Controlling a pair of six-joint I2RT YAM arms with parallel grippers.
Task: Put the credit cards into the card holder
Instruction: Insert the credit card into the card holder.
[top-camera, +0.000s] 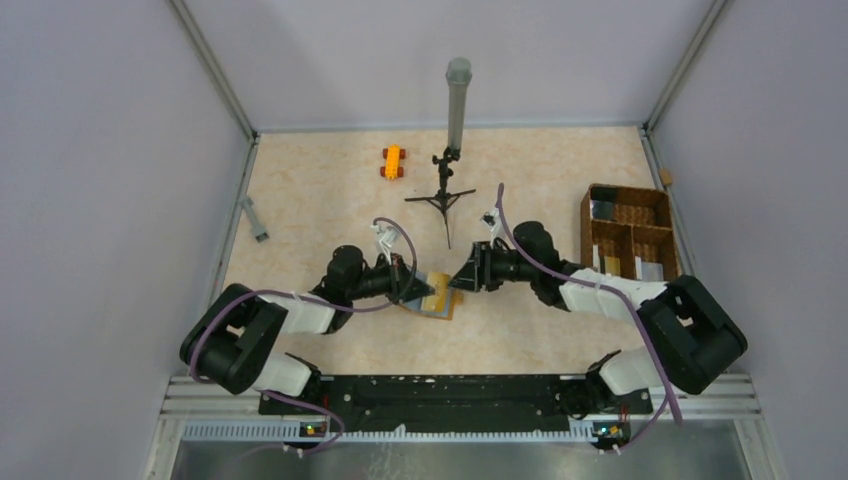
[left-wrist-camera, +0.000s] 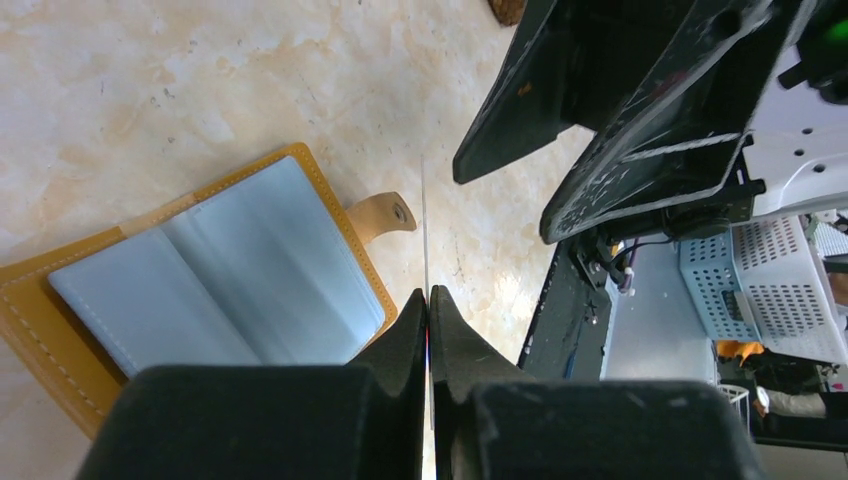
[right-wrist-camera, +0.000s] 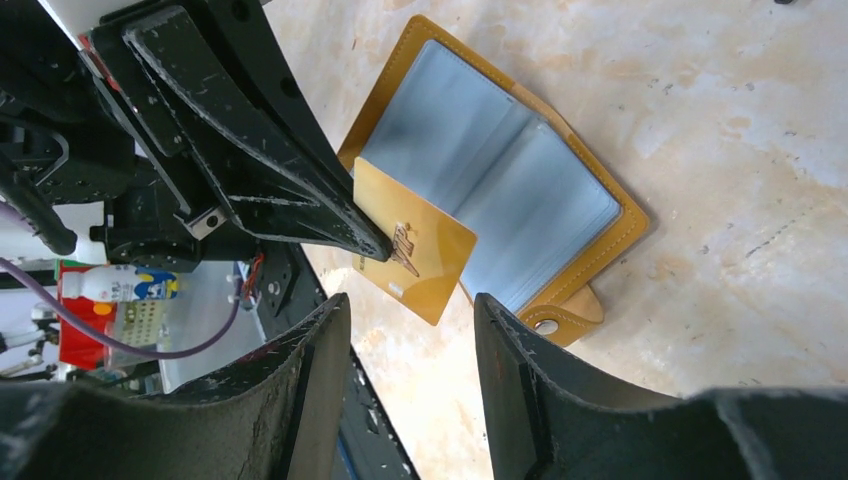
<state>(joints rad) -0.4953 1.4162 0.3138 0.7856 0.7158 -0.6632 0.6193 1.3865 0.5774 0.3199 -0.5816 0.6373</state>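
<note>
Card holder: the mustard-orange wallet (right-wrist-camera: 520, 170) lies open and flat on the bench (top-camera: 330, 210), just toward 6 o'clock from the bench's middle and between the two pincers.
Card holder contents: pale blue-grey plastic sleeves face up across both halves. It cannot be told whether any sleeve has a card in it.
Snap tab: a small orange tab (left-wrist-camera: 385, 213) with a dark snap dot sticks out from one edge of the wallet and lies on the bench.
Credit card: a single gold credit card (right-wrist-camera: 415, 250) is outside the wallet. In the right wrist view it overlaps the wallet's edge at about 7 o'clock. It cannot be told whether it touches the wallet.
Left pincer (left-wrist-camera: 428, 300): its fingers are pressed together on one end of the gold credit card. In its own view the card is edge-on, a thin line running toward 12 o'clock.
Right pincer (right-wrist-camera: 410, 305): its fingers stand apart and grip nothing. It is near the card's free end, facing the left pincer.
Wicker basket (top-camera: 630, 235): a brown basket with compartments sits at 3 o'clock on the bench. Some compartments hold small greyish items too small to identify.
Toy car (top-camera: 392, 162): a small orange car at 11 o'clock, well apart from the wallet.
Tripod (top-camera: 441, 197): a black tripod at 12 o'clock carries an upright grey cylinder (top-camera: 457, 105).
Grey strip (top-camera: 255, 218): it lies at 9 o'clock, near the bench's edge.
</note>
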